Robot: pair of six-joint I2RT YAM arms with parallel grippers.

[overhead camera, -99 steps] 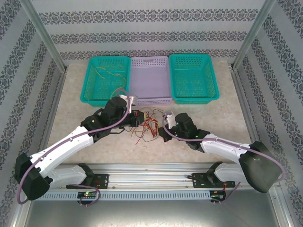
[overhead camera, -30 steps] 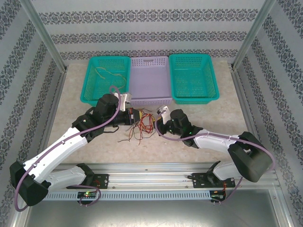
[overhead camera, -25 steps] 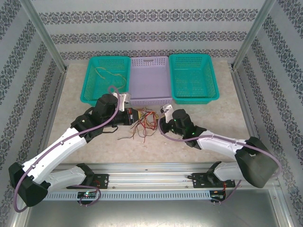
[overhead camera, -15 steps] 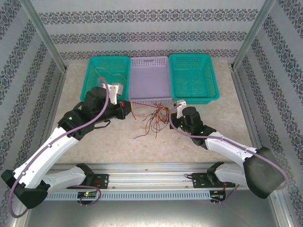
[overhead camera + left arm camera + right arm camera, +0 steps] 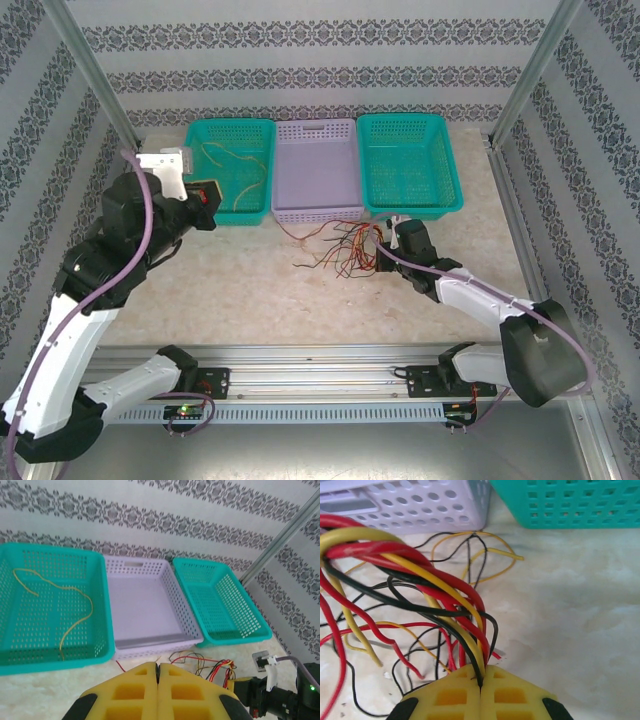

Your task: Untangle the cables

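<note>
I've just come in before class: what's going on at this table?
The right gripper is shut on a bundle of red, yellow and black cables, whose tangle lies on the table before the purple basket. The left gripper is shut, raised near the left teal basket, where one yellow cable lies.

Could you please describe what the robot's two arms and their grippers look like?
The left arm and the right arm both have smooth white links joined by bulky black joints. A thick purple cable loops along the outside of each arm. The left gripper and the right gripper have yellow fingers with square recesses moulded in, set on black mounts.
</note>
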